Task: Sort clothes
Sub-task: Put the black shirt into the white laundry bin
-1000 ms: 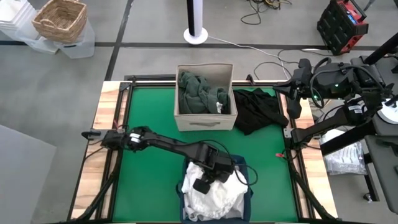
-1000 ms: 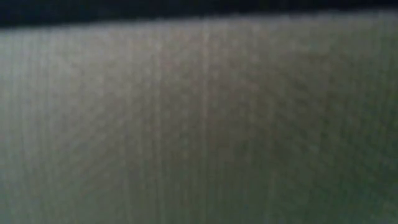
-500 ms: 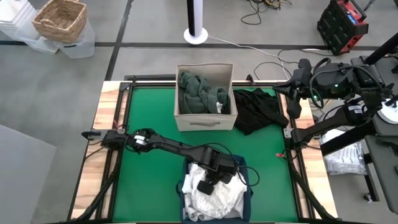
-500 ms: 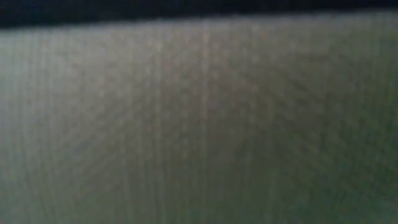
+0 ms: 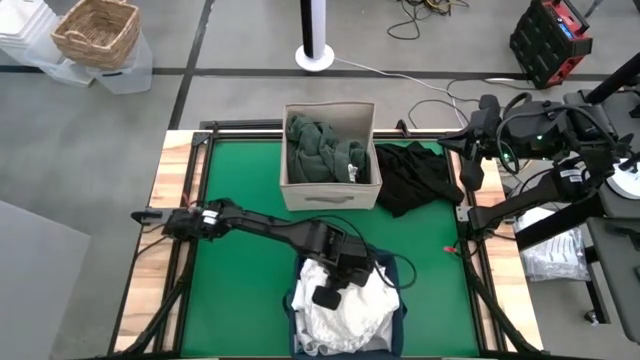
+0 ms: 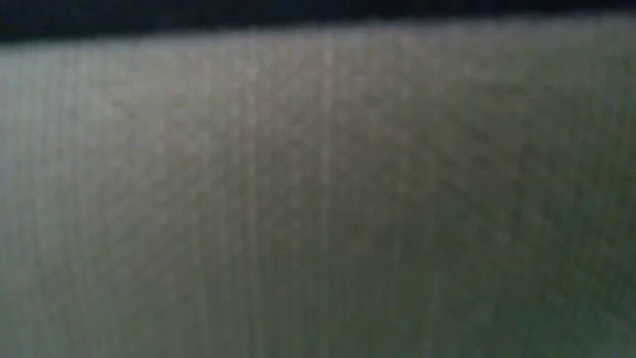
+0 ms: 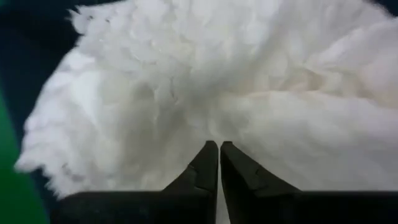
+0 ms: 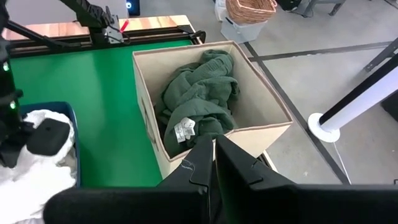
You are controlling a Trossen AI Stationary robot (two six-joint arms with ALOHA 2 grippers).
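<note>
The white clothes [image 5: 352, 312] fill the navy bin [image 5: 396, 268] at the table's near middle. My left gripper [image 5: 325, 297] stands shut just above them, pointing steeply down; its wrist view shows the shut fingertips [image 7: 219, 147] over white cloth [image 7: 249, 81]. Dark olive green clothes [image 5: 322, 150] lie in the beige box [image 5: 330, 195] at the far middle. A black garment [image 5: 415, 175] lies spread on the green mat to the right of the box. My right gripper [image 8: 214, 146] waits shut, raised beyond the table's far right corner.
The green mat [image 5: 240, 180] lies bare to the left of the box and bin. Metal rails [image 5: 190, 210] run along the table's left and right sides. The low view shows only a blurred grey surface close up.
My left gripper, shut throughout, has dipped into the white clothes in the bin and then risen clear above them. The white clothes stay piled in the bin.
</note>
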